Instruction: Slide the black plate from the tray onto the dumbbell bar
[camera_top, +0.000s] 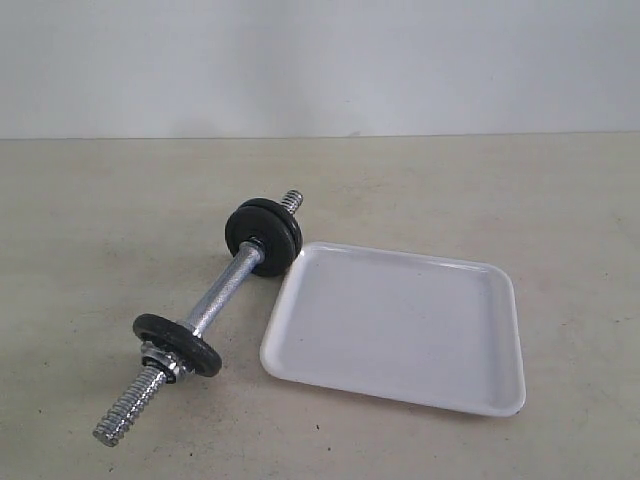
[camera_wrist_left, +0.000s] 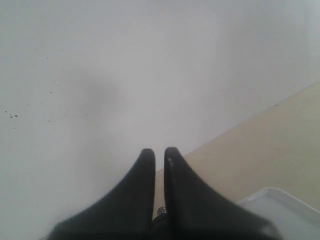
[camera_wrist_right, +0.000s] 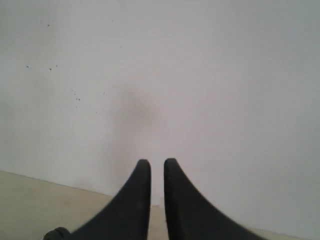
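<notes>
The dumbbell bar (camera_top: 225, 293) lies slanted on the table, left of the tray (camera_top: 400, 325). Two black discs (camera_top: 263, 232) sit together near its far threaded end. A single black disc (camera_top: 178, 343) sits near the near end, with a chrome collar nut (camera_top: 165, 360) against it. The white tray holds nothing, and no loose black plate shows anywhere. Neither gripper appears in the exterior view. The left gripper (camera_wrist_left: 159, 152) is shut on nothing, above the table and facing the wall, with a bit of threaded rod (camera_wrist_left: 161, 212) seen low between its fingers. The right gripper (camera_wrist_right: 157, 162) is likewise shut and empty.
A corner of the tray (camera_wrist_left: 280, 210) shows in the left wrist view. A dark rounded edge (camera_wrist_right: 56, 233) shows in the right wrist view. A pale wall (camera_top: 320, 60) rises behind the beige table (camera_top: 520, 190).
</notes>
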